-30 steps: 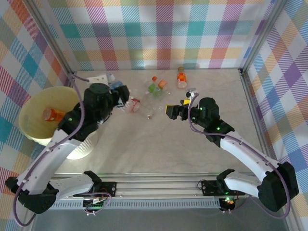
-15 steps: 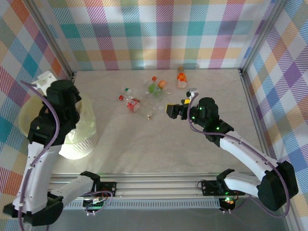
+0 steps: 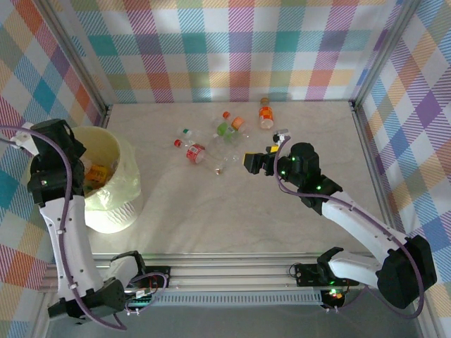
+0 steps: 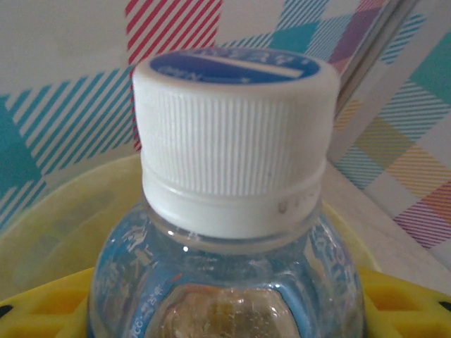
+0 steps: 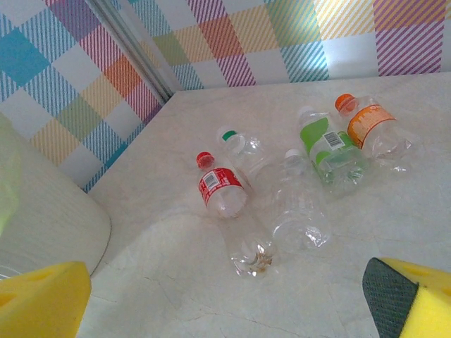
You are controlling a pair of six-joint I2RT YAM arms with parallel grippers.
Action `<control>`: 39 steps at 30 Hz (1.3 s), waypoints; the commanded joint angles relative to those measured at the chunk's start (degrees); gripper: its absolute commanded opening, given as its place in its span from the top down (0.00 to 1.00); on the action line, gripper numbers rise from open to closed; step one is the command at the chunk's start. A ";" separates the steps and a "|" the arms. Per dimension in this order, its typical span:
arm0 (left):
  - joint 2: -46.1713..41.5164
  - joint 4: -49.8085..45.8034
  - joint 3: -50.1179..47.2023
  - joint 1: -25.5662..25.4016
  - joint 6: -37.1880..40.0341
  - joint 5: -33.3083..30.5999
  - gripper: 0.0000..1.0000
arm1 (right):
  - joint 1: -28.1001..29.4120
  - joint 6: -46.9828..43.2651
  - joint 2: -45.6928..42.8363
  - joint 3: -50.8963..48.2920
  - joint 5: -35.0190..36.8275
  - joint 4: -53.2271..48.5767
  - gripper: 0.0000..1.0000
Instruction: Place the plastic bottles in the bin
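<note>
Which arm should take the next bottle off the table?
Right. The right hand is open and sits beside the loose bottles, facing them. The left hand is at the bin, shut on a white-capped bottle not yet dropped.

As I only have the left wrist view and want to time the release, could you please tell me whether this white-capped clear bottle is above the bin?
Observer: Roughly, yes: from above, the left arm hangs over the bin's left side.
Operator: Is anything inside already?
Observer: One orange bottle lies in it.
Operator: And the other arm?
Observer: The right gripper stands open beside the loose bottles on the table.
</note>
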 commanded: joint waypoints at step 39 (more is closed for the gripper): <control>0.83 7.00 -0.49 7.41 -9.21 36.10 0.04 | -2.01 13.15 10.99 6.49 11.10 -10.14 0.00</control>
